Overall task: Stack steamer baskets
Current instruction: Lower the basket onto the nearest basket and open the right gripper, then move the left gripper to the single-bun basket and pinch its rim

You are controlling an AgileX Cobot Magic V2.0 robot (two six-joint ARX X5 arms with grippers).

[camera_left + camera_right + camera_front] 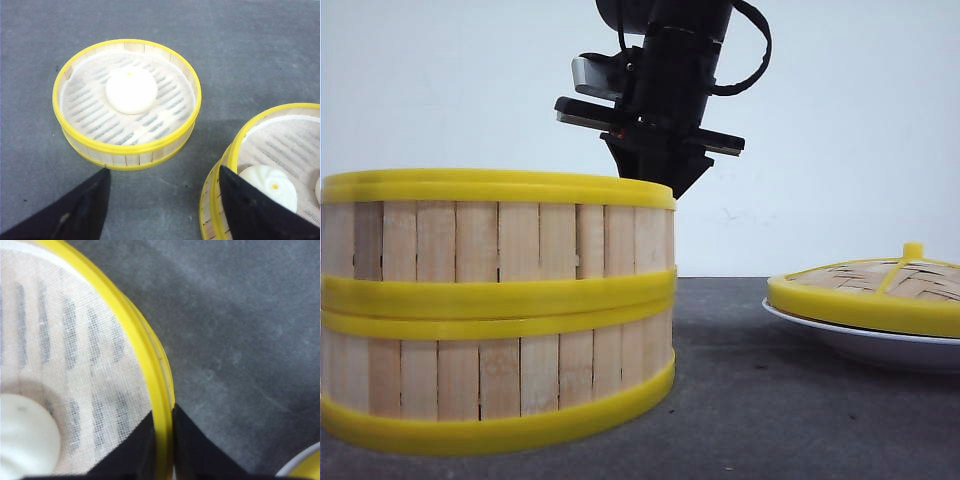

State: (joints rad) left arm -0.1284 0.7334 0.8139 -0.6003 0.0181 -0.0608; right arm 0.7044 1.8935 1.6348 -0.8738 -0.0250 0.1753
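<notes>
Two steamer baskets stand stacked at the near left, the top one [500, 235] on the lower one [495, 375]. My right gripper [163, 412] is shut on the top basket's yellow rim [150, 365], one finger inside and one outside; in the front view this gripper [665, 175] comes down at the stack's right rim. A third steamer basket [127, 100] sits alone on the grey table and holds a white bun [131, 90]. My left gripper [163, 170] hangs open above bare table between that basket and the stack [260, 165], holding nothing.
A woven lid [880, 285] with a yellow rim lies on a white plate [860, 345] at the right. The top stacked basket has a cloth liner and white buns [267, 185]. Grey table surface [740, 400] separates stack and plate.
</notes>
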